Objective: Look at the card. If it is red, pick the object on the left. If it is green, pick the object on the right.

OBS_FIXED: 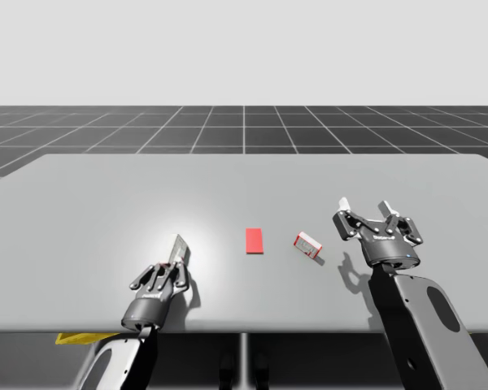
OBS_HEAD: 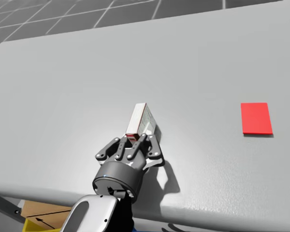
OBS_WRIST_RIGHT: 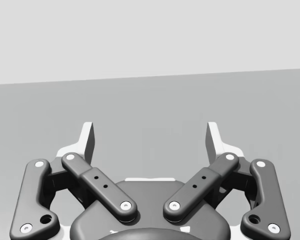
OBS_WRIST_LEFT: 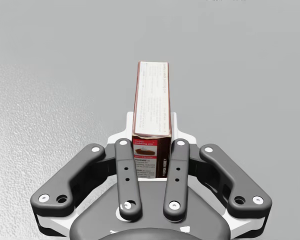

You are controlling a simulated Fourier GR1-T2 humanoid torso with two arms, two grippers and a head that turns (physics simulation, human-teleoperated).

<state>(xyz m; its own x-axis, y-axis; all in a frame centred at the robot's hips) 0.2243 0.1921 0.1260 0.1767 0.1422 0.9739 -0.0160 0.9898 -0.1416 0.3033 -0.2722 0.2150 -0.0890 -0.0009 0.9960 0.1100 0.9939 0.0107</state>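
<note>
A flat red card (OBS_FIXED: 254, 241) (OBS_HEAD: 256, 118) lies at the middle of the grey table (OBS_FIXED: 89, 203). Left of it is a long white box with dark red edges (OBS_FIXED: 176, 250) (OBS_HEAD: 141, 120) (OBS_WRIST_LEFT: 151, 107). My left gripper (OBS_FIXED: 169, 270) (OBS_HEAD: 137, 140) (OBS_WRIST_LEFT: 152, 135) is shut on the box's near end, and the rest of the box sticks out ahead of the fingers. A small red and white box (OBS_FIXED: 307, 244) lies just right of the card. My right gripper (OBS_FIXED: 366, 205) (OBS_WRIST_RIGHT: 151, 135) hovers open to the right of that small box, with nothing between its fingers.
The table's front edge (OBS_FIXED: 244, 331) runs just behind my left wrist. Below it at the left are a yellow item (OBS_FIXED: 81, 337) and a brown carton (OBS_HEAD: 43, 212). A dark tiled floor (OBS_FIXED: 244, 130) lies beyond the far edge.
</note>
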